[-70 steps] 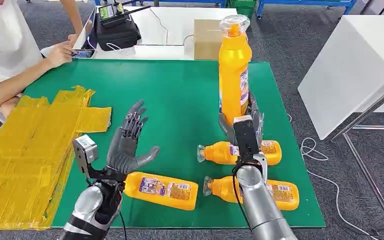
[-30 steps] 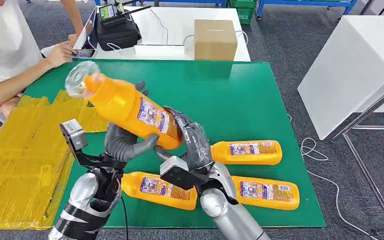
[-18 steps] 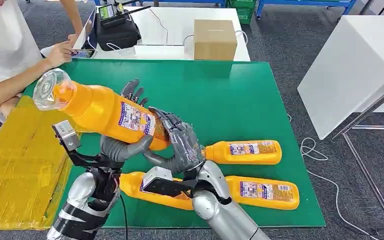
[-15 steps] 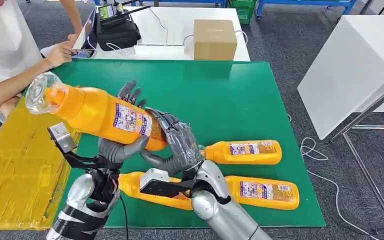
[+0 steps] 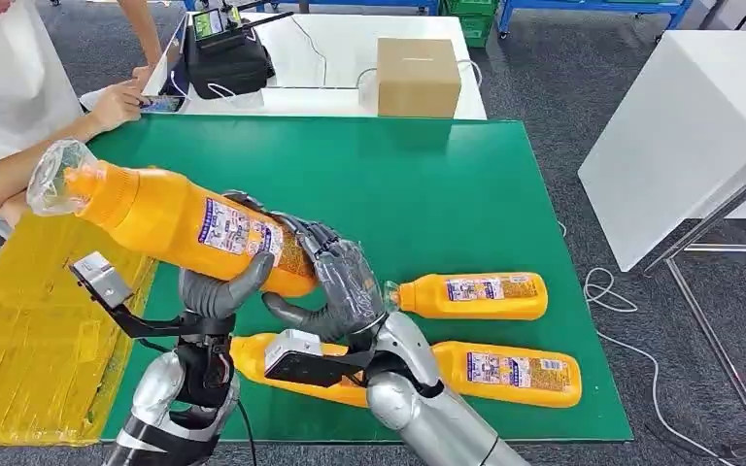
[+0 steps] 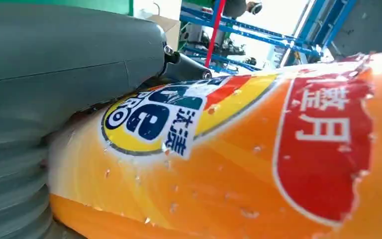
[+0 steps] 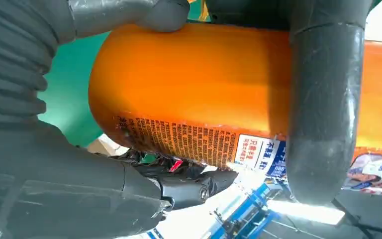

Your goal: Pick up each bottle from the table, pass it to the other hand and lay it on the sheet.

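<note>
The orange bottle (image 5: 189,225) is hanging in the air over the green table (image 5: 398,184), its long axis tilting, clear cap pointing up toward the yellow sheet (image 5: 29,330) at the table's left side. In the head view my left hand (image 5: 216,291) is cradling its middle from below while my right hand (image 5: 335,282) is wrapping the base end. In the left wrist view the label is pressing against my thumb. In the right wrist view my fingers (image 7: 323,99) are curling around the bottle's body.
</note>
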`<state>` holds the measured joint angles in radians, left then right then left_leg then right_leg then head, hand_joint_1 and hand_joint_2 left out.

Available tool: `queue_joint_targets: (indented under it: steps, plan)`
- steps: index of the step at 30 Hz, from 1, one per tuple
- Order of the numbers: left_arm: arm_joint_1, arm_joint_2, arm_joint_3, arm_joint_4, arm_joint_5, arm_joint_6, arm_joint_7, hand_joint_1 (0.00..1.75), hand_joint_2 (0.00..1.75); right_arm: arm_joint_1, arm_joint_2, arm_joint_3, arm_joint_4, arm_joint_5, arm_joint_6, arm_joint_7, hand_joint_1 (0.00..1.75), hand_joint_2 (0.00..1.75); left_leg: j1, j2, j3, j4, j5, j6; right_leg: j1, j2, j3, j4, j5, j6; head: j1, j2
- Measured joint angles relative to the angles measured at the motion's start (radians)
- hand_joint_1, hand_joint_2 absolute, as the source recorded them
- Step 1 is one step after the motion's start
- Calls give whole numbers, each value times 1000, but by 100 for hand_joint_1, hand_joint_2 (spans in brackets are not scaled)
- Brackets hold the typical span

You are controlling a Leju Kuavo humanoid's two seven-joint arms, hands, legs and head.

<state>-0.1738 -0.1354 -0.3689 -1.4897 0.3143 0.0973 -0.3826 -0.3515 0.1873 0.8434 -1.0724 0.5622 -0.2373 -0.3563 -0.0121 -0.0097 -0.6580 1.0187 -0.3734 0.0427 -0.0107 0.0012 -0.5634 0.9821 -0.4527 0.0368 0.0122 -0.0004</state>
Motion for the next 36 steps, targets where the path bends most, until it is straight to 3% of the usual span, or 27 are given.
queue_joint_targets:
  steps: [3, 4, 5, 8, 12, 22, 23, 25, 26, 29, 32, 36]
  plan:
    - [23, -7, -1, -15, 0, 32, 0, 175, 175, 31, -10, -11, -34, -27, -11, 0, 175, 175, 0, 0, 0, 0, 0, 0, 0, 0, 0, 0, 0, 0, 0, 0]
    - [33, -11, -1, -23, 2, 47, -4, 175, 175, 45, -16, -20, -51, -29, -14, 0, 113, 175, 0, 0, 0, 0, 0, 0, 0, 0, 0, 0, 0, 0, 0, 0]
    - [43, -15, -1, -31, 3, 65, -10, 175, 175, 60, -21, -27, -68, -30, -19, 0, 0, 175, 0, 0, -1, 0, 0, 0, 0, 0, 0, 0, 0, 0, 0, 0]
    - [62, -30, 4, -62, -12, 158, -54, 175, 175, 112, -32, -58, -127, -38, -59, -1, 0, 175, 0, 0, -1, 0, 0, 0, 0, 0, 0, 0, 0, 0, 0, 0]
    - [49, -25, 101, -86, -178, 357, -156, 175, 175, 197, -62, -139, -233, -76, -116, -15, 0, 175, 0, -1, -1, 0, 0, 0, 0, 0, -1, 0, 0, 0, 0, 0]
    - [31, -24, 143, -94, -235, 403, -169, 175, 175, 244, -83, -188, -338, -91, -113, -20, 0, 175, 0, 0, 0, 0, 0, 0, 0, 0, 0, 0, 0, 0, 0, 0]
    - [30, -24, 144, -94, -296, 449, -183, 175, 175, 248, -83, -191, -344, -112, -101, -23, 0, 0, 0, 0, 0, 0, 0, 0, 0, 0, 0, 0, 0, 0, 0, 0]
    - [21, -16, 153, -93, -444, 543, -196, 175, 175, 260, -87, -204, -366, -201, -36, -32, 0, 0, 0, -1, 0, 0, 0, 0, 0, 0, 0, 0, 0, 0, 0, 0]
    - [14, -8, 162, -91, -533, 577, -190, 175, 175, 268, -92, -216, -385, -277, 21, -38, 0, 175, 0, -1, 0, 0, 0, 0, 0, 0, 0, 0, 0, 0, 0, 0]
    - [-3, 14, 222, -79, -807, 595, -154, 175, 175, 295, -112, -266, -437, -409, 131, -56, 0, 175, 0, -1, 0, 0, 0, 0, 0, 0, 0, 0, 0, 0, 0, 0]
    - [-26, 19, 336, -55, -1276, 601, -104, 175, 175, 325, -135, -339, -489, -475, 196, -74, 0, 175, 0, -1, 0, 0, 0, 0, 0, 0, 0, 0, 0, 0, 0, 0]
    - [-54, 95, 420, 24, -1814, 599, 103, 175, 175, 352, -160, -415, -524, -491, 225, -89, 0, 175, 0, 1, 1, 0, 0, -1, 0, 0, 0, 0, 0, 0, 0, 0]
